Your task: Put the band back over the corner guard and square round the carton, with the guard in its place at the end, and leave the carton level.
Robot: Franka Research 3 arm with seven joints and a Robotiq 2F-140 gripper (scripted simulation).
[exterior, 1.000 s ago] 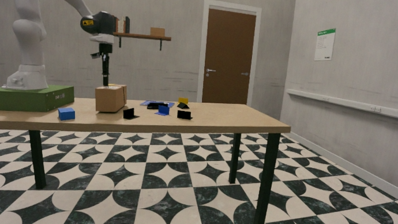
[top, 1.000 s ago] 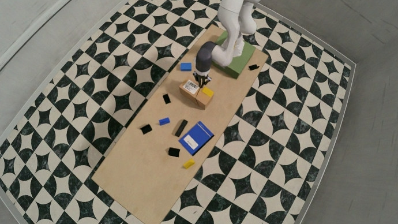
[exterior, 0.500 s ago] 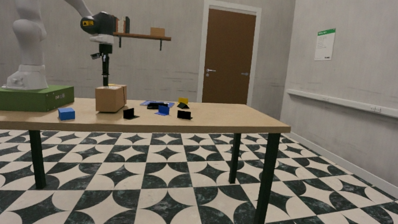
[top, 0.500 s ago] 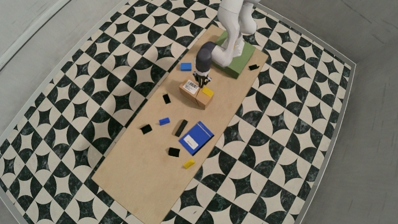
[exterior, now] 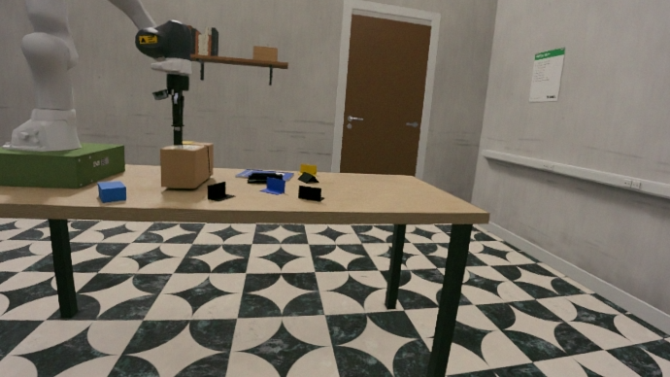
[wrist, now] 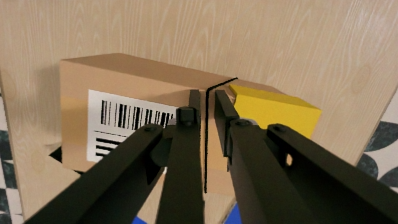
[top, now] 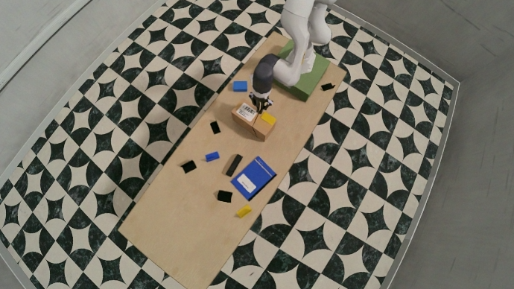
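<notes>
The brown carton (top: 253,121) with a barcode label stands on the table and looks level; it also shows in the side view (exterior: 185,165) and the wrist view (wrist: 145,115). The yellow corner guard (top: 268,118) sits on its top right corner, as the wrist view shows too (wrist: 272,107). The thin black band (wrist: 205,140) runs over the carton top just left of the guard, not over it, and kinks toward the guard at the far edge. My gripper (wrist: 206,103) (exterior: 177,141) points straight down at the carton top. Its fingers are nearly shut, with the band in the narrow slit between the tips.
A blue block (top: 239,86) lies left of the carton. A blue book (top: 252,177), a black bar (top: 234,164), and several small black, blue and yellow guards (top: 214,126) are scattered further along the table. The green robot base (top: 305,75) stands behind the carton.
</notes>
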